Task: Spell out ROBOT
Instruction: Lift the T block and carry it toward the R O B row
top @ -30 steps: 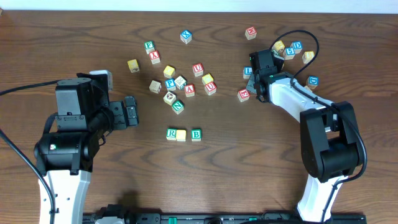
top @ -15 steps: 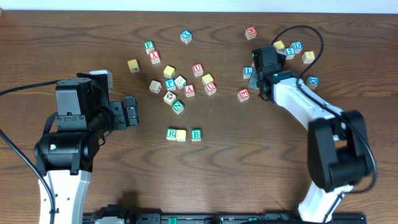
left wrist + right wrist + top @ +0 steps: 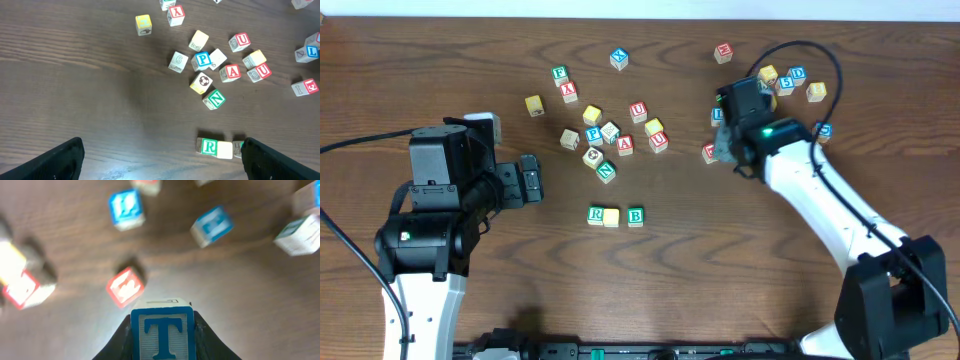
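the right gripper is clamped on a small wooden cube with a blue letter t, with one finger on each side of it, and it holds the cube off the dark wooden table. in the overhead view this gripper hangs over the right group of cubes, just beside a red-lettered cube. the left gripper has its jaws spread wide and grasps nothing. it is at the left side of the table, apart from all cubes. near the middle of the table three cubes make a row with a gap before the last one: a wooden cube with a green r, a pale yellow cube in the middle, and a wooden cube with a green b. some yellow-faced cubes lie loose in the scatter farther up the table.
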You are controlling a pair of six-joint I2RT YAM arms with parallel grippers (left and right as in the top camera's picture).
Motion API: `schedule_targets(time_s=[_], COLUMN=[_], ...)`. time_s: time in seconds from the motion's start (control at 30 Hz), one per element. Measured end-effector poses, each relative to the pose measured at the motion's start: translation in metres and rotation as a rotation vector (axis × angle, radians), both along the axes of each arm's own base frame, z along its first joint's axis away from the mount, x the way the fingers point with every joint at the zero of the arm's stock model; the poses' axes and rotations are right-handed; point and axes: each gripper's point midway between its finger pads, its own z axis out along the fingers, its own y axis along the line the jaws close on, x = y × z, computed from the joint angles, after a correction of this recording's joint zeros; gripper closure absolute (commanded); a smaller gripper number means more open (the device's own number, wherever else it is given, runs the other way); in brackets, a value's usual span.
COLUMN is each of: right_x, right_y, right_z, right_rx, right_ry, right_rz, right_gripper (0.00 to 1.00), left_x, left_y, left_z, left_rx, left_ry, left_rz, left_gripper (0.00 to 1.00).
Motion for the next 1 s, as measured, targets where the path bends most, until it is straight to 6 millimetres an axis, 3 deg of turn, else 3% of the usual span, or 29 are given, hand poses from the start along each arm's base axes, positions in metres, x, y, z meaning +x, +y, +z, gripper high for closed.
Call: schedule_targets(time_s=[0.27,0.4,0.8,1.0], right_x=[-0.031,-0.047,-0.085,-0.092], right_y=[0.061,0.076,0.079,0.086], right_z=[-0.006,-0.015,-0.063,-0.066], right_rx=[0.015,0.014,0.0,0.001], right_ry=[0.028,0.048,0.108,0.11], right_rz=[0.128,0.153,0.154,0.172], right_gripper=[0.93,0.94,0.94,0.9], left_x=[0.0,0.0,0.0,0.0], left_y=[0.0,0.0,0.0,0.0], left_z=[0.0,0.0,0.0,0.0], left_rx=[0.0,0.0,0.0,0.0], left_ry=[0.0,0.0,0.0,0.0], left_rz=[0.0,-0.001,-0.001,0.0], left_gripper=[0.01,0.01,0.01,0.01])
